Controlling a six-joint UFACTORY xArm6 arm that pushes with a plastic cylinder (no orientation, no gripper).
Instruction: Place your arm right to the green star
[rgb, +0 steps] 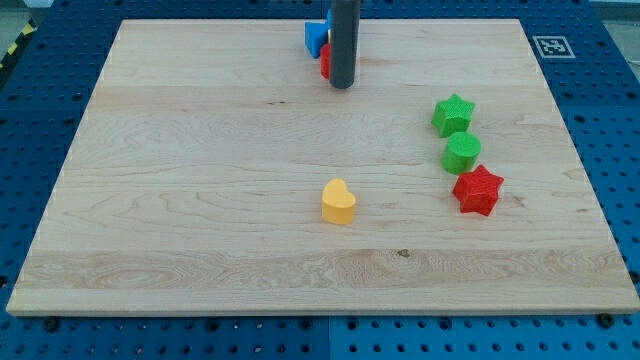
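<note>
The green star (453, 114) lies on the wooden board (200, 200) at the view's right. Just below it sits a green round block (462, 153), and below that a red star (477, 189). My tip (342, 86) is near the view's top centre, well to the left of the green star and a little higher in the view. The rod partly hides a blue block (315, 37) and a red block (325, 62) that sit right beside it on its left.
A yellow heart-shaped block (338, 202) lies near the board's centre, below my tip. A black-and-white marker tag (551, 45) sits at the board's top right corner. Blue perforated table surrounds the board.
</note>
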